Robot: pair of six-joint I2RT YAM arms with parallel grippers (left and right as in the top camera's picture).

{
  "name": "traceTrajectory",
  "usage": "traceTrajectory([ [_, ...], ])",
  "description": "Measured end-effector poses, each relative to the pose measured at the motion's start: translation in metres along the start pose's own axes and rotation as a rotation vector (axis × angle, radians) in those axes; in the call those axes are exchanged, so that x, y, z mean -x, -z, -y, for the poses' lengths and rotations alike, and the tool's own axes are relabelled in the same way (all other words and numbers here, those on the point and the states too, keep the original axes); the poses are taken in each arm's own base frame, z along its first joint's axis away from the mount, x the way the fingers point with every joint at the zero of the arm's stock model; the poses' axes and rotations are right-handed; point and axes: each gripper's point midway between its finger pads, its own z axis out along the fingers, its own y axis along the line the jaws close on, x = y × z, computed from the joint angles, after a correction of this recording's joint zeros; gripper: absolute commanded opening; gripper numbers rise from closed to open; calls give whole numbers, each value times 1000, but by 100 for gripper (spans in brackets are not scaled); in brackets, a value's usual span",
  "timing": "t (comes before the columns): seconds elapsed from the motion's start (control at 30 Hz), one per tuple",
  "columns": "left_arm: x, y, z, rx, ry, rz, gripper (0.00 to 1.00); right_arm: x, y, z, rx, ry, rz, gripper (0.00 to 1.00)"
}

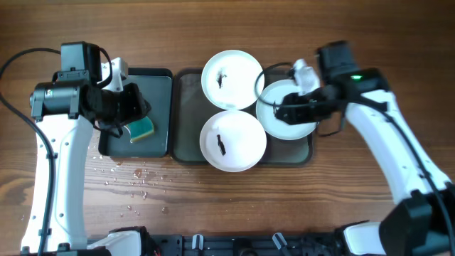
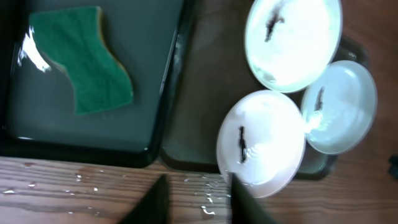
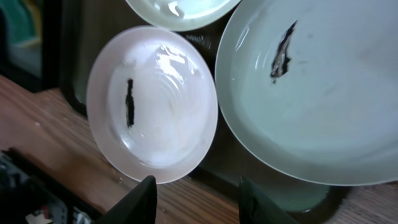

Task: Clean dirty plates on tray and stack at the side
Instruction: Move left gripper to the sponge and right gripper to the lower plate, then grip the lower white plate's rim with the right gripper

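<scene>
A: Overhead, where are the plates (image 1: 232, 141) sitting?

B: All three are lying on the grey-green tray (image 1: 186, 153) at frame centre. They are white and shallow, crowding together, and each is carrying a dark smear in its middle. None is looking wiped yet.

A: And the claws?

B: The left gripper (image 2: 199, 202) is hanging with jaws apart and empty over the black tray (image 1: 153, 78) at frame left, near the green sponge (image 1: 141, 129). The right gripper (image 3: 202, 202) is likewise standing parted, holding nothing, above the rightmost plate.

A: What is mattering now?

B: I'm judging the sponge pickup to be the step in hand. Pinching the sponge across its narrow waist should be helping, while the right claw is taking its plate by the rim, clear of the neighbours.
</scene>
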Motion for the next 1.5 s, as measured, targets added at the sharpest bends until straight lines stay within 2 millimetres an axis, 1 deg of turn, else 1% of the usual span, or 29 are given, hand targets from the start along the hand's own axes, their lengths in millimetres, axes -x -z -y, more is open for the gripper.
traceTrajectory([
  [0.03,1,-1,-2,11,6,0,50,-3,-9,-2,-29,11,-28,46],
  [0.13,1,-3,-8,39,22,2,51,-9,-32,-1,-103,12,-87,39],
  [0.27,-2,-9,-16,74,31,-8,53,-9,-53,-4,-132,24,-112,31],
  [0.33,-1,-11,-18,82,31,-8,54,-11,-64,-8,-136,43,-125,30],
  [0.37,0,-13,-18,84,31,-9,54,-15,-73,-9,-138,54,-140,30],
  [0.43,1,-15,-20,90,32,-9,55,-18,-78,-9,-140,60,-148,28],
  [0.53,3,-16,-20,90,32,-7,56,-13,-82,-5,-160,60,-125,23],
  [0.63,3,-16,-20,90,31,-7,57,-7,-83,-3,-171,65,-99,22],
  [0.83,3,-16,-20,90,34,-6,59,-23,-96,8,-189,46,-123,20],
  [0.87,3,-17,-20,90,35,-7,60,-24,-97,9,-189,43,-122,17],
  [0.93,3,-17,-20,91,34,-6,60,-23,-99,9,-186,42,-114,15],
  [1.07,3,-17,-20,91,35,-7,60,-21,-101,8,-177,40,-104,15],
  [1.13,3,-17,-20,91,35,-7,61,-24,-103,9,-177,39,-105,15],
  [1.17,3,-17,-20,91,35,-7,61,-26,-105,10,-178,35,-109,13],
  [1.23,3,-17,-20,91,35,-7,61,-31,-107,12,-179,21,-120,5],
  [1.27,3,-17,-20,91,35,-7,61,-33,-108,13,-179,8,-123,4],
  [1.37,3,-17,-20,91,35,-6,62,-29,-109,10,-165,-3,-108,4],
  [1.5,3,-17,-20,91,35,-7,63,-32,-110,-1,-104,-20,-123,4],
])
